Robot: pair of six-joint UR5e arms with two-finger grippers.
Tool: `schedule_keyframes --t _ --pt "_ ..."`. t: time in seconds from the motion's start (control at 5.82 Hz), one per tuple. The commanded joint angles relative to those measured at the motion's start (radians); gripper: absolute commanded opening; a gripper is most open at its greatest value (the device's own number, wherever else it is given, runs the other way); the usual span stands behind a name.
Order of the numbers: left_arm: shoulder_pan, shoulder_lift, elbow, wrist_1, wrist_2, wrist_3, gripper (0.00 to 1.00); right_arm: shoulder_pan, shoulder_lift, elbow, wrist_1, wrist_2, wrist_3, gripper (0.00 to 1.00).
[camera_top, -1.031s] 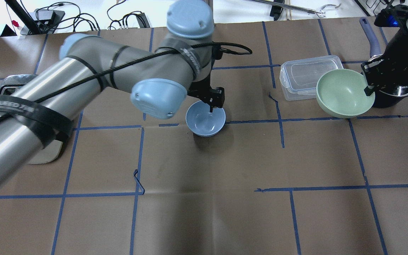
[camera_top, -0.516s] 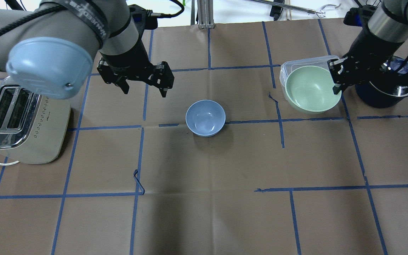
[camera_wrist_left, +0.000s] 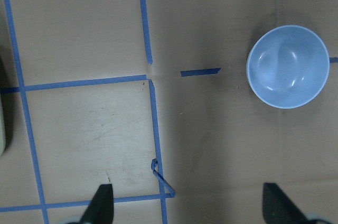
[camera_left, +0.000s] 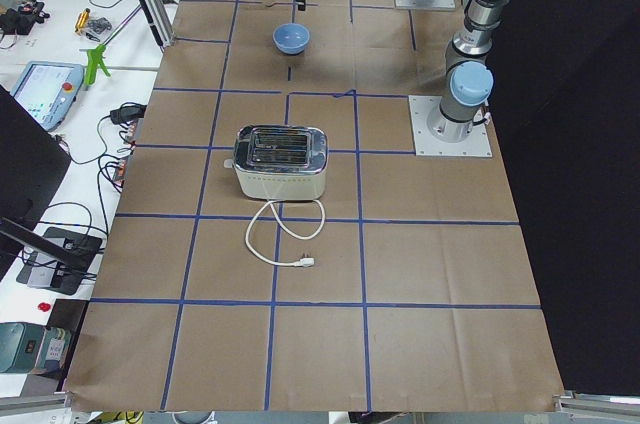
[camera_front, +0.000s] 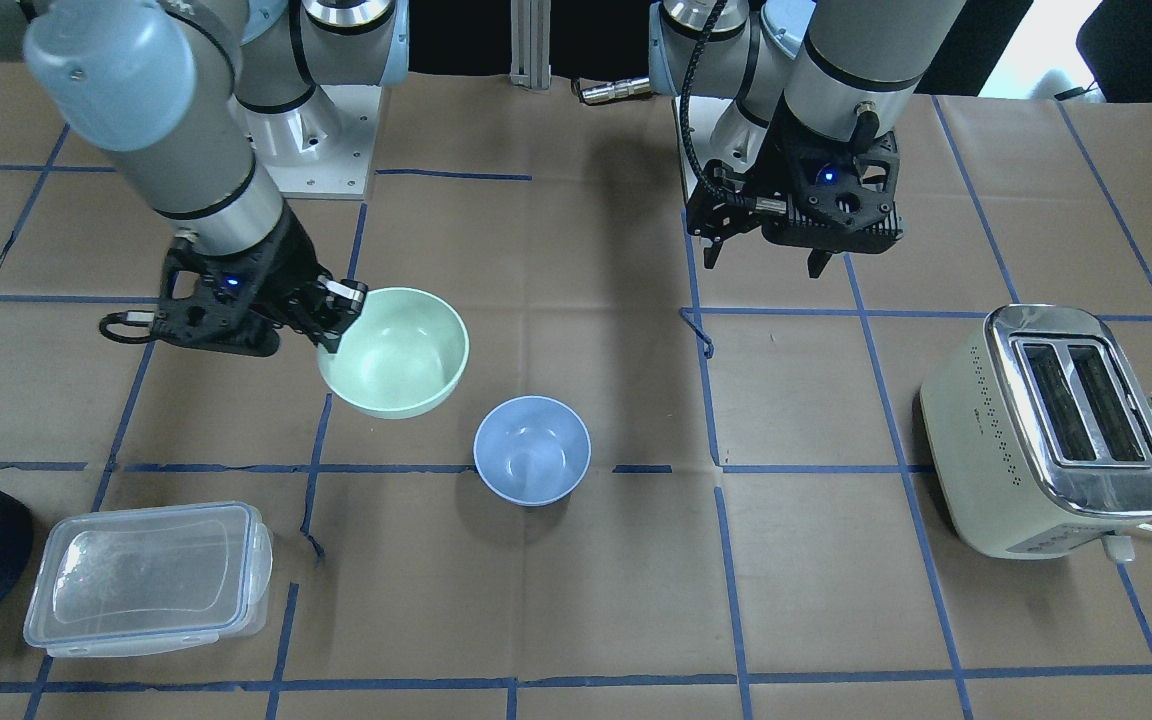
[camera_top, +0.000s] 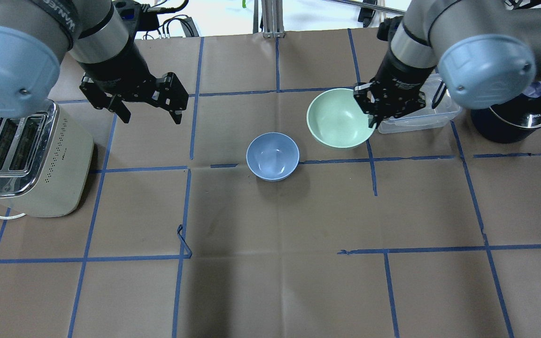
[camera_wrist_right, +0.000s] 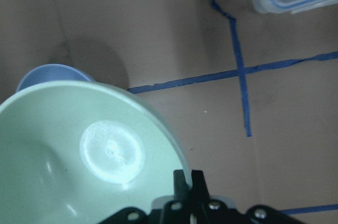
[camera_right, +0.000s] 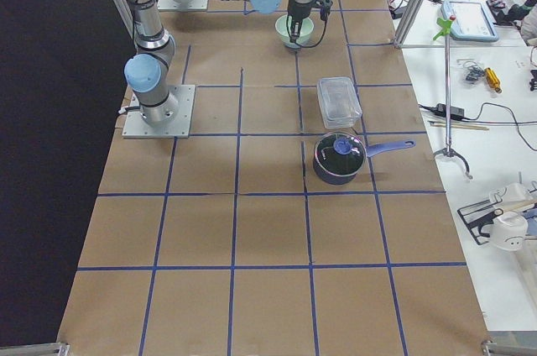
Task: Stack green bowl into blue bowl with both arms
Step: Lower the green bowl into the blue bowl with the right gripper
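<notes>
Right gripper [camera_top: 370,118] pinches green bowl [camera_top: 338,117] by its rim; it could tip, missing blue bowl [camera_top: 273,156] at 8 o'clock; left gripper [camera_top: 150,118] gapes empty

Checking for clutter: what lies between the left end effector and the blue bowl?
Only bare brown paper crossed by blue tape separates the left end effector and the blue bowl, clearest in the overhead view.

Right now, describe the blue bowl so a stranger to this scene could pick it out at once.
On the brown table gridded with blue tape, look near the middle, between the toaster and the clear box. The blue bowl stands there, periwinkle and free, unlike the mint green bowl gripped by the right gripper.
</notes>
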Motion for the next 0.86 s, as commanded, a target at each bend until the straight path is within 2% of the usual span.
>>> schedule_keyframes --t 0.0,0.34,0.69 --pt "0.008 0.006 0.001 -0.006 -0.001 0.041 0.98 0.118 0.087 0.0 -0.136 0.012 0.183 0.08" --pt "0.008 0.012 0.002 0.005 -0.001 0.069 0.98 0.143 0.189 0.006 -0.241 0.01 0.21 0.08" --pt "0.02 0.048 -0.021 0.004 0.002 -0.019 0.98 0.145 0.256 0.009 -0.264 0.012 0.21 0.08"
